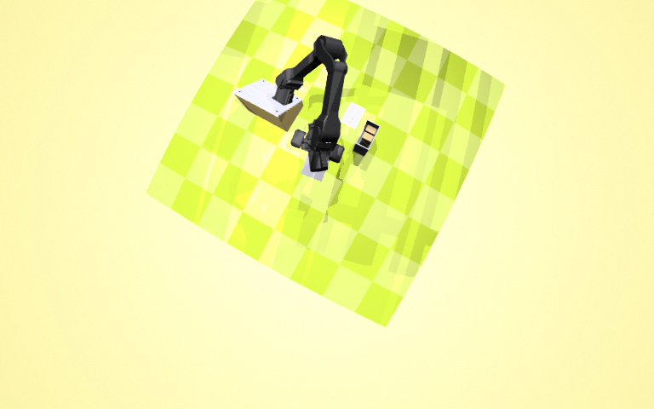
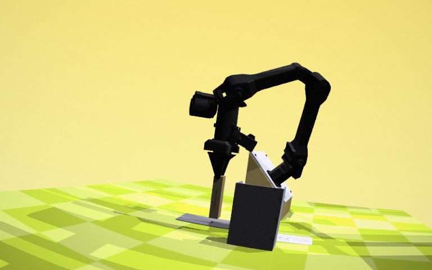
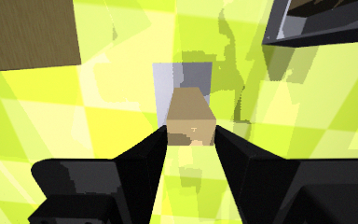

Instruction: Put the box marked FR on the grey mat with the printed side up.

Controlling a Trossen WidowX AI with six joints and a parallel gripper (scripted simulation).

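Gripper (image 1: 318, 144) (image 2: 219, 177) (image 3: 190, 130) points downward, its two fingers set against opposite sides of a tan box (image 2: 216, 197) (image 3: 191, 132); the box is clamped between them near its upper end, and the finger spacing matches its width. I hold the box upright, long axis near vertical, at the grey mat (image 1: 305, 170) (image 2: 190, 219) (image 3: 162, 89); in the wrist view it overlaps the mat, part of which shows beyond it and to one side. The exterior view places its lower end by the mat's far edge; contact between box and mat cannot be confirmed from these angles. A small mark shows on the box's top end, and faint dark print runs along the narrow side seen in the exterior view; neither is legible to me, so the reach code is unverified; the box does not lie with a large side facing up.

The dark bin (image 1: 360, 148) (image 2: 255, 216) (image 3: 303, 41) stands apart from my fingers; from above, two tan boxes (image 1: 371, 129) show inside it, their codes unreadable. A white card (image 1: 353, 114) (image 2: 299, 238) lies flat near the bin, with small print on its face. My arm (image 1: 335, 91) (image 2: 277, 77) arches up from a sloped white plate (image 1: 248, 91) (image 2: 259, 155) on a wooden wedge (image 1: 289, 119) (image 2: 253, 173) (image 3: 37, 33); four dark fasteners sit near the plate's corners.
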